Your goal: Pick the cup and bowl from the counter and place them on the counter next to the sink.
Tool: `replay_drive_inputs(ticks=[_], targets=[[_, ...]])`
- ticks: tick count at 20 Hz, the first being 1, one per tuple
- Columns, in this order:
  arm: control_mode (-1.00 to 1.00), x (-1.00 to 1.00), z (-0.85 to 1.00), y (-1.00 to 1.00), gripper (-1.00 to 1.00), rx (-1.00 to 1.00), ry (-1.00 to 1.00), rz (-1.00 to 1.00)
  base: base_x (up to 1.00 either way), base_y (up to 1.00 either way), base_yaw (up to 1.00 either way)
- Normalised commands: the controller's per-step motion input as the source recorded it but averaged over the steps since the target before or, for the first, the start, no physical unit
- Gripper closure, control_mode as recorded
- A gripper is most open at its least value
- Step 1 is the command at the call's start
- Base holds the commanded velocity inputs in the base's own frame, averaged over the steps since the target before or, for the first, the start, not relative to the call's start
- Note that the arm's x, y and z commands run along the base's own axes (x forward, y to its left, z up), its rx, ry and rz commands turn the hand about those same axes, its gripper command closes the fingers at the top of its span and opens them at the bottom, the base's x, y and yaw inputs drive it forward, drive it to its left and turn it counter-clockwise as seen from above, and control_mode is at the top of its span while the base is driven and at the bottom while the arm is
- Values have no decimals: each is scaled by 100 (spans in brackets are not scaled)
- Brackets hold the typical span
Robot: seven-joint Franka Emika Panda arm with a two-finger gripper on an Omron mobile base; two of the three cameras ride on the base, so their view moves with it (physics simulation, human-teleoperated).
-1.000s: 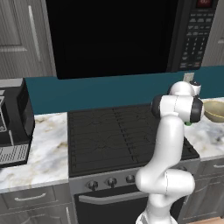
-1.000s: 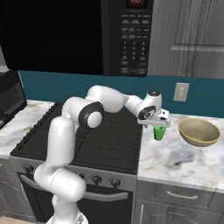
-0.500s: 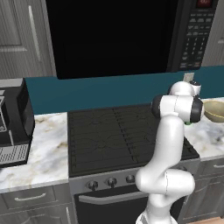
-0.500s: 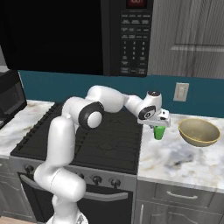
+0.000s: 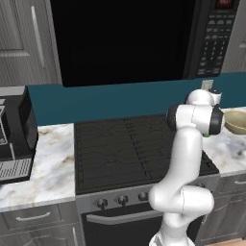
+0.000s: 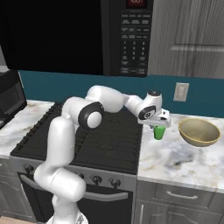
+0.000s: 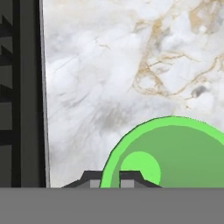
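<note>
Simulated kitchen, seen from behind a white robot arm. Black stovetop (image 6: pixel 92 138) in the middle, flanked by white marble worktop (image 6: pixel 183 159) with grey and tan veins. Dark microwave (image 6: pixel 131 37) overhead, teal wall strip behind, white wall outlet (image 6: pixel 180 92) on that strip.

In the right base view, arm stretched across the stove toward the worktop on the right. End effector (image 6: pixel 159 126) pointing down onto a small bright green cup (image 6: pixel 159 133), which stands upright on the worktop just past the stove's right edge. In the hand view, two dark fingertips (image 7: pixel 130 179) drawn close together, pinching the cup's near rim, one tip outside the wall and one inside; open green mouth of the cup (image 7: pixel 175 153) filling the lower right, stove edge along the left.

Tan-yellow bowl (image 6: pixel 199 132) upright on the same worktop, to the right of the cup, near but not touching.

In the left base view, arm's elbow and wrist covering most of the cup; part of the bowl (image 5: pixel 235 122) visible at the right edge. Black coffee machine (image 5: pixel 14 134) on the worktop at far left.
</note>
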Motion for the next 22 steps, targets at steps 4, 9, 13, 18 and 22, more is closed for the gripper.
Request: replay_drive_inputs(ticks=[4,9,13,18,22], targets=[[-100,-28,40,-11,100,1,-9,0,0,0,0],[-100,-51,76,-1,100,5,-17,0,0,0,0],[-100,-44,52,1,100,5,-13,0,0,0,0],[-100,-49,16,28,100,1,-8,0,0,0,0],[-100,-74,0,55,100,0,-9,0,0,0,0]])
